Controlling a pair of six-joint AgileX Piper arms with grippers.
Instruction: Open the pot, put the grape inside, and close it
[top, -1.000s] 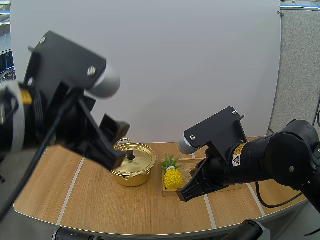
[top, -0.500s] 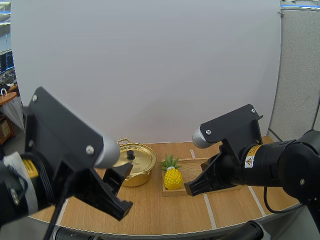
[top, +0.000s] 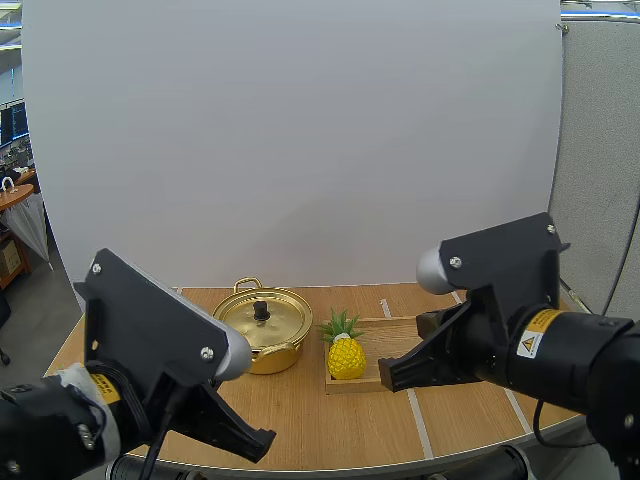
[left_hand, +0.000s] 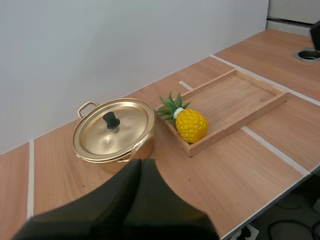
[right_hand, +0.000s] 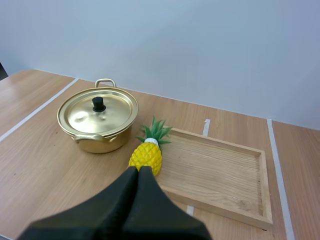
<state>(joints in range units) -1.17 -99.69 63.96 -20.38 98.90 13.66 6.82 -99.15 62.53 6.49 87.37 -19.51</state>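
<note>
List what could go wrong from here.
1. The fruit at hand is a yellow pineapple with green leaves, not a grape. It sits at the end of the shallow wooden tray nearest the gold metal pot, and its rounded body may slip from a pinch.
2. The pot's gold lid is on, with only a small black knob to grip. The left hand and right hand are both shut and must open first.

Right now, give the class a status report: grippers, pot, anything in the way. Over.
Left gripper shut, empty; right gripper shut, empty. Lid on pot. Beside pot, pineapple in wooden tray; nothing over the lid.
</note>
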